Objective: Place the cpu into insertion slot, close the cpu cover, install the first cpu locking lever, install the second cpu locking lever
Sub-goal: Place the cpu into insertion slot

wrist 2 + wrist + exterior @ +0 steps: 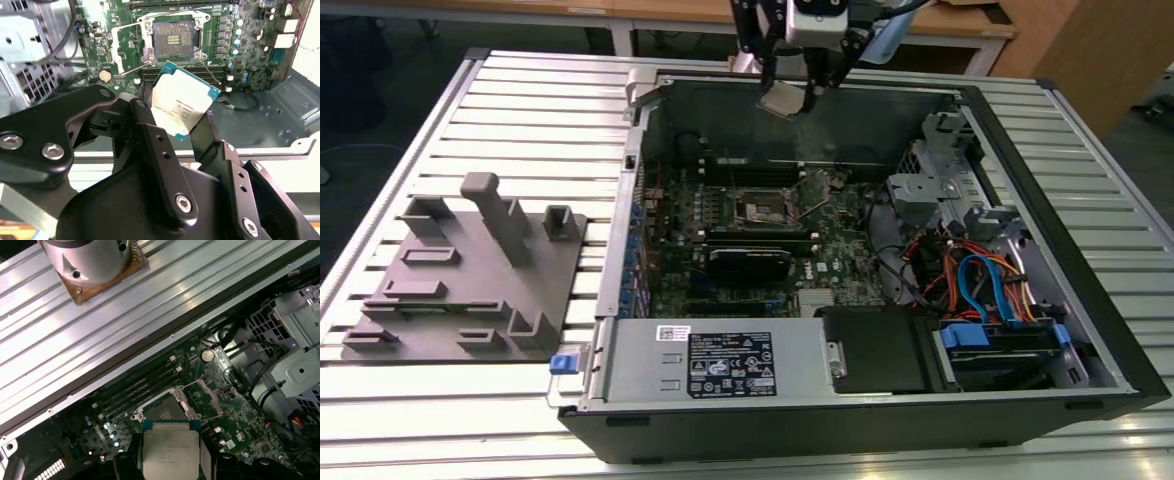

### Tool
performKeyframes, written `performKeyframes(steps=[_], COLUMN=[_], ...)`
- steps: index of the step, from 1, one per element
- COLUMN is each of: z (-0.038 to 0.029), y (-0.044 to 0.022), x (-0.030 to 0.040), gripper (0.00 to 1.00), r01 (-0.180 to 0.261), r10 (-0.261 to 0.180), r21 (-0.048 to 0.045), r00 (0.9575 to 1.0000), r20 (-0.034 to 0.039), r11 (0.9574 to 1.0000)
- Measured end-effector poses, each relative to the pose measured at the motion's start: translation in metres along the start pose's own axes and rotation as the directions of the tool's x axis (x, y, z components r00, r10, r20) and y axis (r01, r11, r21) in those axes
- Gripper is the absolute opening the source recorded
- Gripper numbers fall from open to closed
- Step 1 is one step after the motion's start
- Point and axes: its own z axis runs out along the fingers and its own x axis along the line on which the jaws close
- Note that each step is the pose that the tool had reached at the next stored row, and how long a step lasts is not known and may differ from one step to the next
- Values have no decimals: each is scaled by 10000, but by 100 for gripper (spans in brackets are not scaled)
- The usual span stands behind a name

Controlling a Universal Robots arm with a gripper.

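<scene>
Fingers (149,125) pinched tight on opposite edges of the cpu (182,102), likely to spare its contacts, with the bared insertion slot (172,42) well beyond and below them.

One gripper (797,90), one chip (182,107) between its jaws. Past the jaws: one open socket (172,40), one coin battery (104,75). Below them, one computer case (854,428), one power supply box (640,370).

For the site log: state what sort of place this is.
Probably a robotics lab or assembly test bench: an open black desktop computer case lies on a ribbed silver metal table, beside a grey moulded fixture block, and the black-fingered gripper holds a small flat silvery-grey cpu over the case.
</scene>
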Motion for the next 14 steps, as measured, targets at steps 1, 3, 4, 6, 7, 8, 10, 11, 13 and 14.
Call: performKeyframes(steps=[1, 3, 4, 6, 7, 8, 10, 11, 13, 14], z=[2, 1, 2, 2, 2, 2, 2, 2, 2, 2], y=[0, 0, 0, 0, 0, 0, 0, 0, 0, 0], x=[0, 0, 0, 0, 0, 0, 0, 0, 0, 0], gripper=[54, 54, 54, 54, 54, 54, 54, 54, 54, 54], r01=[-131, -146, -151, -154, -154, -154, -155, -155, -155, -156], r10=[131, 146, 151, 154, 154, 154, 155, 155, 155, 156], r21=[-3, -1, -2, -2, -2, -2, -2, -2, -2, -2], r00=[9999, 9999, 9999, 9999, 9999, 9999, 9999, 9999, 9999, 9999], r20=[12, 13, 14, 14, 14, 14, 14, 14, 14, 14], r11=[9999, 9999, 9999, 9999, 9999, 9999, 9999, 9999, 9999, 9999])
